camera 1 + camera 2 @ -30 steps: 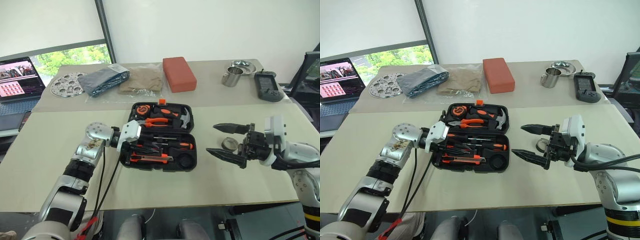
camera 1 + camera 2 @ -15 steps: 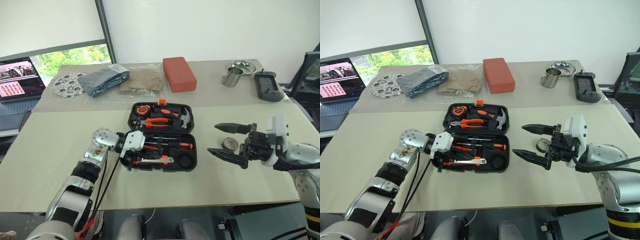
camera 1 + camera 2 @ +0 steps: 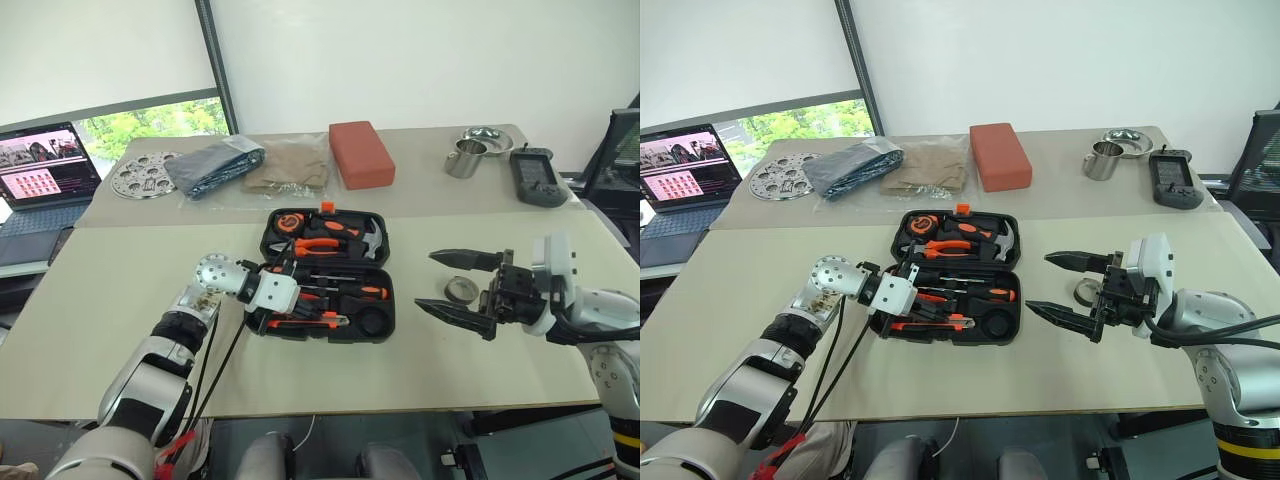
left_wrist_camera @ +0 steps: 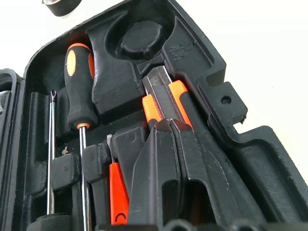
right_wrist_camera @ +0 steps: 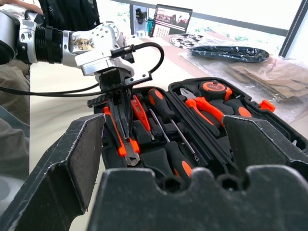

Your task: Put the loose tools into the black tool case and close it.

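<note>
The left claw point(image 5: 126, 126), its fingers clenched together, presses down on the utility knife point(image 4: 162, 94) lying in the near row of the open black tool case point(image 3: 378, 243), the knife's long axis running along the case's front edge. The right claw point(image 3: 466, 288) hangs wide open and empty beside the case. Below and beyond its fingers, on the table, lies the small grey tape roll point(image 3: 460, 290), the loose tool nearest that arm, by my reading.

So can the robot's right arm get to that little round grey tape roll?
Probably yes. The small grey tape roll lies on bare table just beyond the open right end effector, beside the black plastic tool case, with nothing between them.
</note>
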